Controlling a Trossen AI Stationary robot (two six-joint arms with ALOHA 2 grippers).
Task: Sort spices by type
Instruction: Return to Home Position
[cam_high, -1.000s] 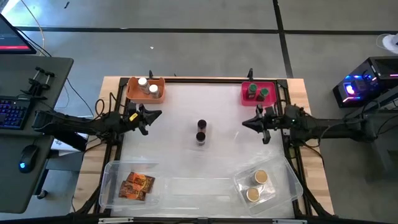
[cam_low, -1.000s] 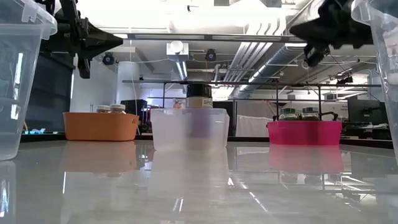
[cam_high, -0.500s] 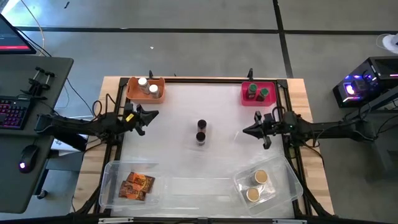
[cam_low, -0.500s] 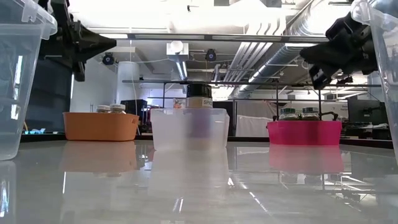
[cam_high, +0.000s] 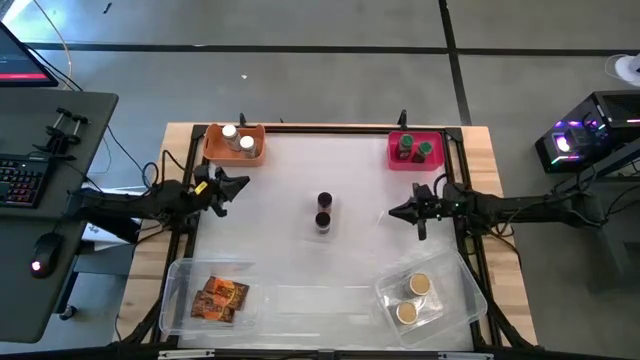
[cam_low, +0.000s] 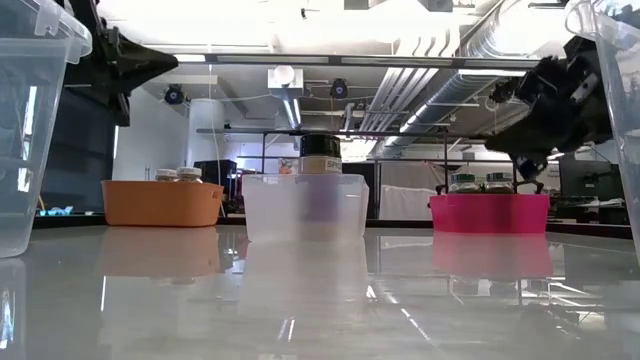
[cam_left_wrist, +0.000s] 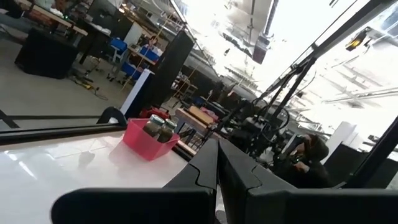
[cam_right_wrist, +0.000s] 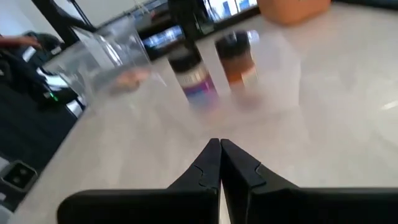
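Note:
Two black-lidded spice jars (cam_high: 323, 210) stand side by side mid-table; they also show in the right wrist view as jars (cam_right_wrist: 214, 68). White-lidded jars (cam_high: 237, 137) sit in the orange bin (cam_high: 256, 157), and green-lidded jars (cam_high: 414, 149) in the pink bin (cam_high: 397, 161). Orange-brown packets (cam_high: 220, 297) lie in the near-left clear tray, tan-lidded jars (cam_high: 412, 298) in the near-right one. My left gripper (cam_high: 243, 182) (cam_left_wrist: 217, 158) hovers shut near the table's left edge. My right gripper (cam_high: 392, 212) (cam_right_wrist: 220, 149) hovers shut to the right of the black-lidded jars, pointing at them.
A clear tray (cam_high: 310, 300) stands mid-table and holds the black-lidded jars; in the low view its wall blurs their lower parts. Open tabletop (cam_high: 280, 250) lies around the middle tray. A desk with keyboard and mouse stands left of the table.
My left gripper has drawn back a little toward the table's left edge. My right gripper has come down and shifted slightly toward the near edge, its nose tipping downward. Both have stayed shut. No jar or packet has moved.

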